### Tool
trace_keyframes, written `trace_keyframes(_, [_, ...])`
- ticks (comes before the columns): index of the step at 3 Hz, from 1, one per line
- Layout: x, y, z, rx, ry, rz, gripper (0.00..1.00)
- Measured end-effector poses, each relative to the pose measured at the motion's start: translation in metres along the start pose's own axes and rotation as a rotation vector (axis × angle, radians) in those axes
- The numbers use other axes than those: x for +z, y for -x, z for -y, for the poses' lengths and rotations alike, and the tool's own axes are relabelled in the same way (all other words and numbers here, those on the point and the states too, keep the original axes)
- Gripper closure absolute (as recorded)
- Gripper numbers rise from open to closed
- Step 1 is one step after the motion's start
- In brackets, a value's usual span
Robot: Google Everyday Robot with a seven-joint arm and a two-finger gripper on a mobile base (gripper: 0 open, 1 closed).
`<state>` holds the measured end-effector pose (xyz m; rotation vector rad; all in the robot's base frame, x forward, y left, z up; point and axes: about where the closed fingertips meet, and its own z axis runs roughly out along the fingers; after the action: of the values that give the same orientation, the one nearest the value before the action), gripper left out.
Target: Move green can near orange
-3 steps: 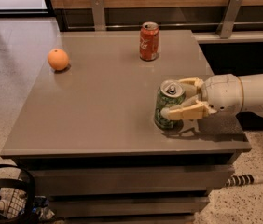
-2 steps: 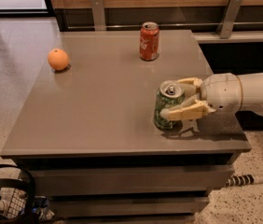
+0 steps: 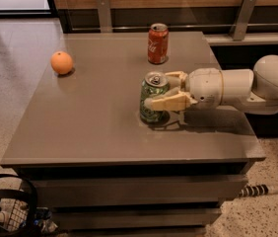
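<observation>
The green can [image 3: 152, 101] is upright at the middle right of the grey table [image 3: 80, 122]. My gripper [image 3: 158, 89] reaches in from the right and is shut on the can, with one cream finger [image 3: 171, 101] across its near side and the other [image 3: 177, 75] behind it. The can rests on the table. The orange [image 3: 61, 62] lies near the table's far left edge, well to the left of the can.
A red cola can [image 3: 157, 43] stands at the back of the table, just beyond the green can. A wall ledge with metal brackets [image 3: 242, 15] runs behind the table. A black wire basket [image 3: 3, 209] and a cable [image 3: 257, 189] lie on the floor.
My gripper has slid the green can to the left and a little toward the back of the table. The orange and the red can have not moved.
</observation>
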<state>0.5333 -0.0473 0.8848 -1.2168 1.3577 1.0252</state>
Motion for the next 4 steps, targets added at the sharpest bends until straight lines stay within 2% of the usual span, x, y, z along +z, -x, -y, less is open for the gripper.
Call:
trace_keyframes(1, [0.028, 0.012, 0.007, -0.017, -0.1, 0.019, 1.0])
trace_keyframes(2, [0.057, 0.027, 0.025, -0.058, -0.207, -0.008, 1.0])
trace_keyframes(3, [0.08, 0.048, 0.053, -0.093, -0.268, -0.06, 1.0])
trace_keyframes(4, [0.089, 0.061, 0.104, -0.051, -0.301, -0.127, 1.0])
